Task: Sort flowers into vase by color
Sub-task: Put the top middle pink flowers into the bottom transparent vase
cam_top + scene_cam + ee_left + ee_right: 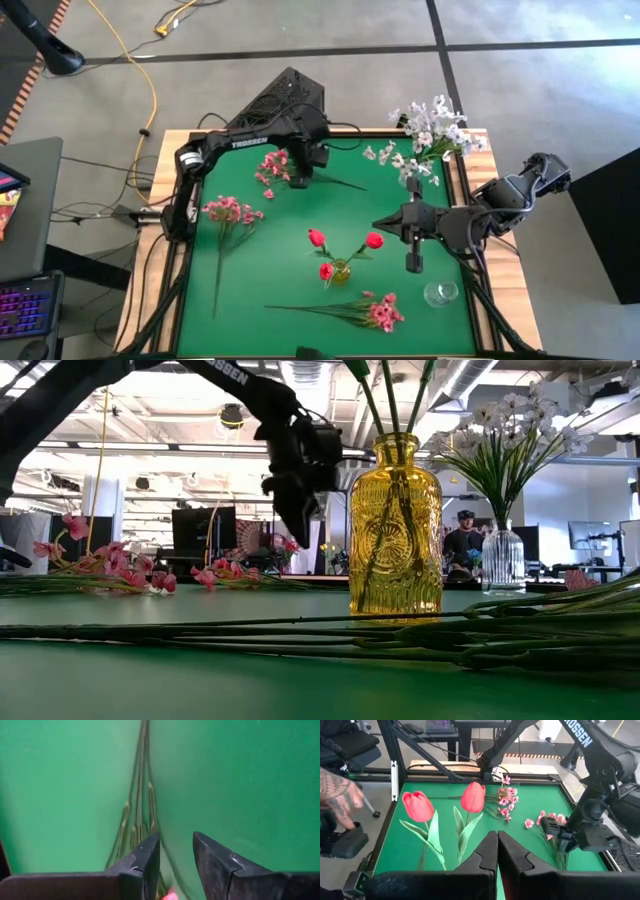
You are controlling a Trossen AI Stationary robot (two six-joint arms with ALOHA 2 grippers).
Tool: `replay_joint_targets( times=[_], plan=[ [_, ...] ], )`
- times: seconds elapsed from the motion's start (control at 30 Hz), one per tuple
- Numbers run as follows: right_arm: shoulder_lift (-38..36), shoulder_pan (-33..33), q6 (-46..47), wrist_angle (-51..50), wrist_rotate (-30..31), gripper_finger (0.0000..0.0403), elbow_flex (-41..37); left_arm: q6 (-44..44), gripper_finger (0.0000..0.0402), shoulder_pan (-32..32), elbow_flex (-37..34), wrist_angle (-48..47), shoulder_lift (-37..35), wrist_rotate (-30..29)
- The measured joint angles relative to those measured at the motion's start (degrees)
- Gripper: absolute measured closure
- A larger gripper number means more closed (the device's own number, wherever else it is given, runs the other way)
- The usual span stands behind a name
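The left gripper [297,178] holds its jaws part open above a pink spray [274,166], well behind the yellow vase [340,270] with its red tulips [317,238]. The right gripper [413,262], jaws shut and empty, waits beside that vase. This looks like the pickup step: next lower, close and lift; the arm reads "TROSSEN".

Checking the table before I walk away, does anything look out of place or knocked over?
Nothing is knocked over. The yellow vase stands upright with red tulips, and the clear vase near the right edge stands empty. Pink sprays lie loose on the mat.
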Motion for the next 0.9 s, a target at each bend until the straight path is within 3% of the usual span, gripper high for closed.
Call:
replay_joint_targets(
  times=[0.33,0.63,0.9],
  plan=[
    [0.00,-1.02,0.04,-1.78,0.15,0.0367,0.00,10.31,0.0297,2.24,-7.90,4.54,0.03,-3.99],
    [0.00,-3.08,0.35,-1.79,0.13,0.0367,0.00,6.90,0.0297,4.18,-15.34,6.97,0.03,-5.94],
    [0.00,-3.51,0.37,-1.68,0.09,0.0367,0.00,3.72,0.0309,4.84,-17.73,7.67,-0.38,-5.46]
  ],
)
